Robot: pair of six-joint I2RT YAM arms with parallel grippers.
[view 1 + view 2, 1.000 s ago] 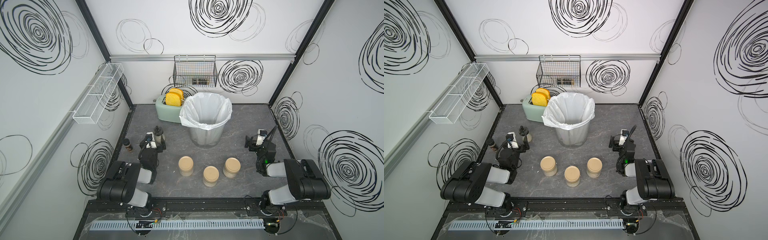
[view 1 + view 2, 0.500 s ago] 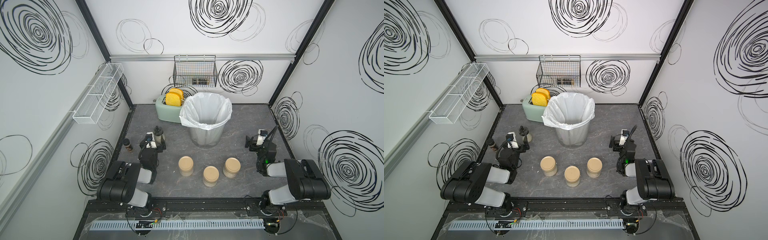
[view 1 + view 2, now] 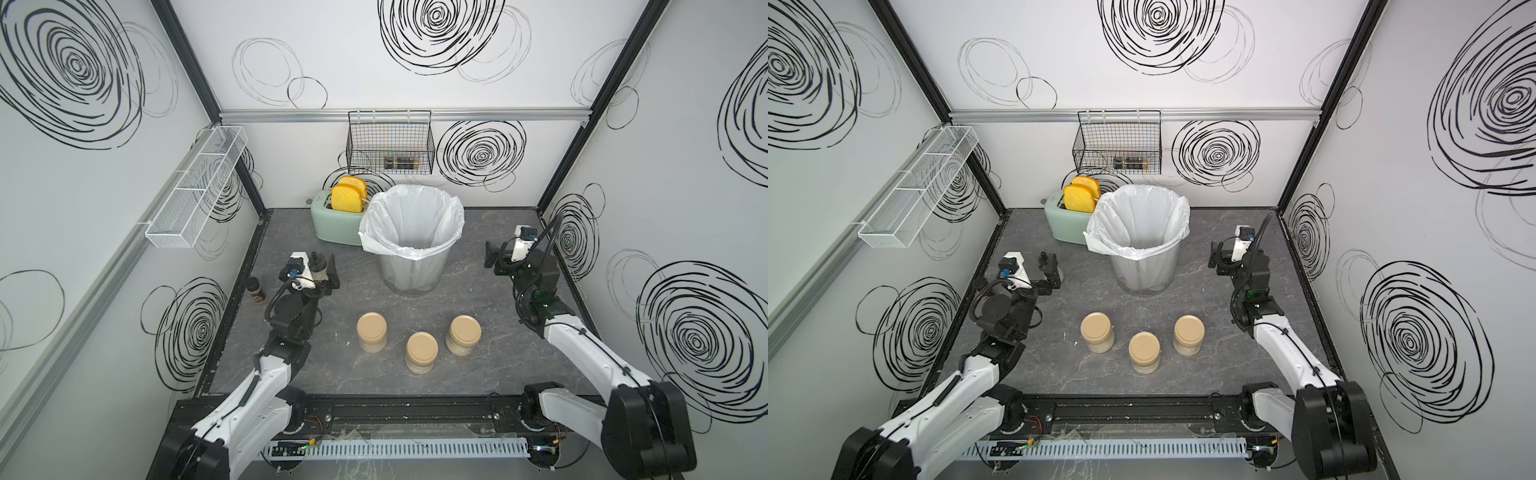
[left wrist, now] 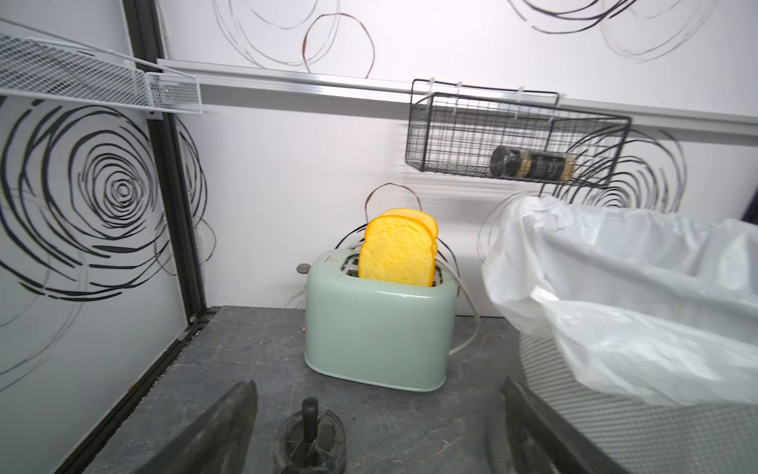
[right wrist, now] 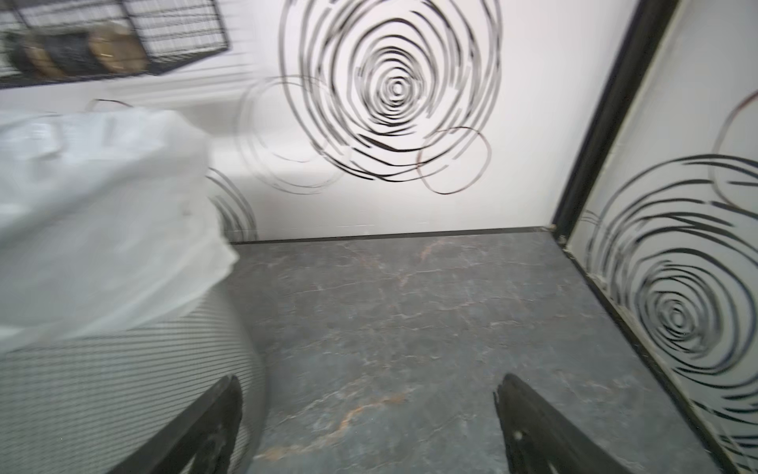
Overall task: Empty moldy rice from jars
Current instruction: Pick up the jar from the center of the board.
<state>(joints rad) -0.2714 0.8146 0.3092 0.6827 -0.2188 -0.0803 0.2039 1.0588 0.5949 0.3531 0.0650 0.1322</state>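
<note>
Both grippers rose: jars (image 3: 372, 328) stand on grey marbled tabletop (image 3: 465, 374), swirl-marked walls (image 3: 374, 104) around.

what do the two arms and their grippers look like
Both the left arm and right arm have white shell links and black joints. The left gripper and right gripper have dark, flat, tapered fingers. Each wrist carries a small white camera with a looping black cable.

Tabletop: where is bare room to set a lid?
Bare: between the white-lined mesh bin and the right gripper; between the three tan-lidded clear jars and the black front rail. Crowded: back left, around mint toaster, left gripper and small black-capped bottle.
</note>
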